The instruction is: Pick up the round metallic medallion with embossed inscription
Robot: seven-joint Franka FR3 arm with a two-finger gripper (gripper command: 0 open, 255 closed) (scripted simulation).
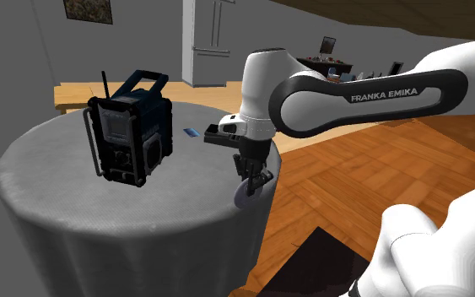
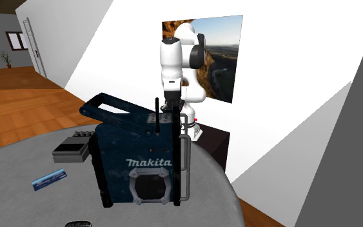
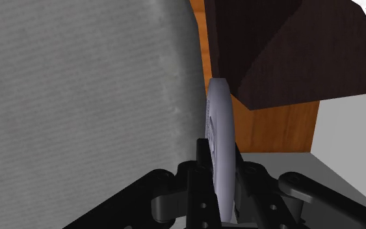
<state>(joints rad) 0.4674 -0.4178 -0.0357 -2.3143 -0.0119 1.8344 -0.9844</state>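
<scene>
The black gripper [image 3: 220,159] is clamped on the grey round medallion [image 3: 219,110], holding it on edge by its two faces. The disc sits at the rim of the grey-clothed round table [image 1: 50,186], well apart from the dark blue Makita radio [image 1: 130,126].

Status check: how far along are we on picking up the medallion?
Done: the gripper is shut on the grey medallion, clasping it edge-on. In hand: the lift. The medallion hangs by the rim of the grey table, and I cannot tell whether it is clear of it. Left: raise it well above the table.
</scene>
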